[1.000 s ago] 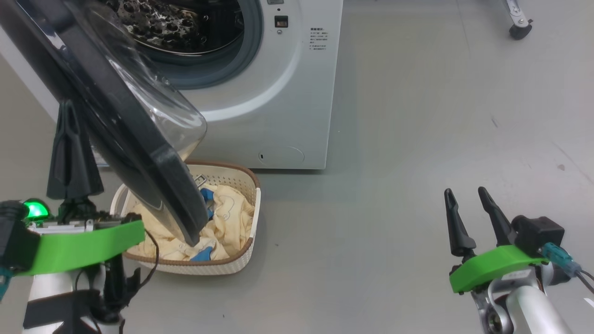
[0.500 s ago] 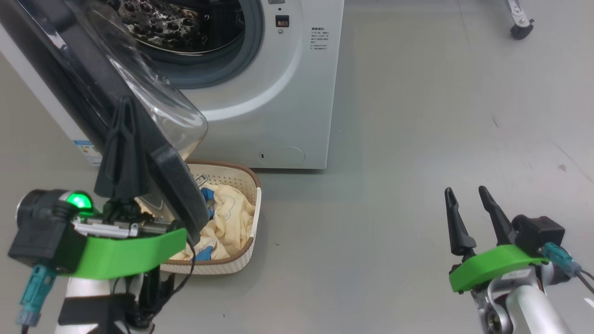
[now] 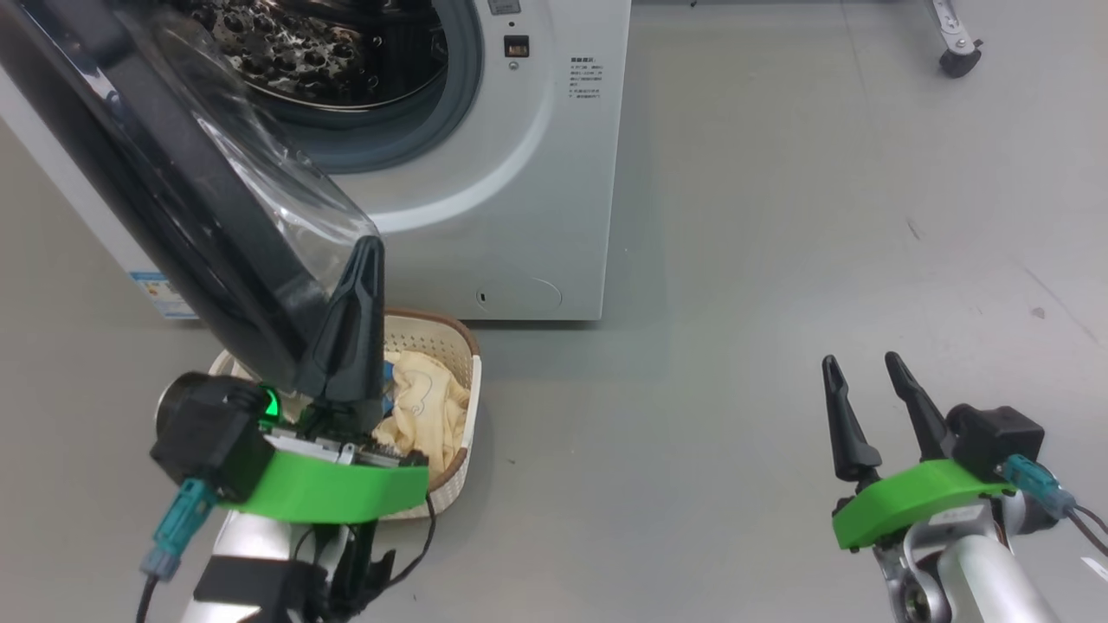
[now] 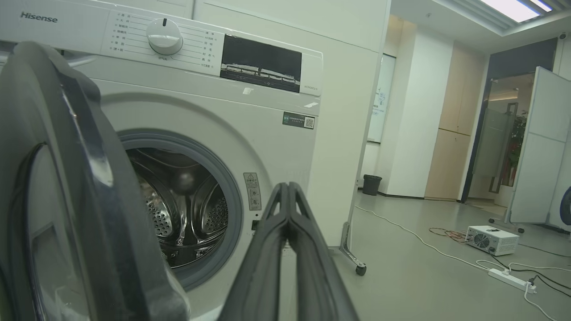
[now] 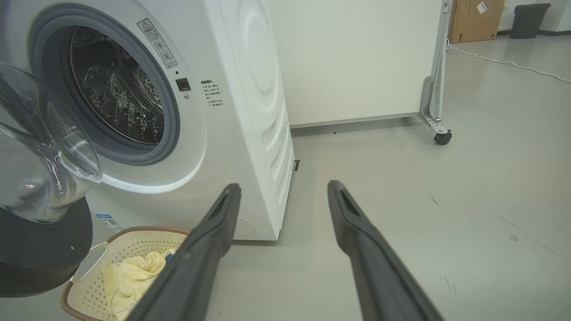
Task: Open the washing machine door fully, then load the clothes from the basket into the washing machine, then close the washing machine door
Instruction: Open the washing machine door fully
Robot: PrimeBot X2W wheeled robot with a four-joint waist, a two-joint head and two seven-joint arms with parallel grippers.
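While our left fingers (image 3: 351,337) are clenched together on nothing, in front of the washing machine (image 3: 537,173) and just beside the lower edge of its door (image 3: 173,216), we cannot tell whether they touch it. Our right fingers (image 3: 844,424) stand spread and empty, well apart from the washing machine, off to the side away from its door. Farther on, the basket (image 3: 433,333) sits on the floor (image 3: 736,260) just in front of the washing machine, under the door, with the clothes (image 3: 424,407) heaped inside. The door is swung out but hangs over the basket, so we judge the opening step unfinished. Beyond, the drum (image 3: 294,43) looks empty: loading and closing remain.
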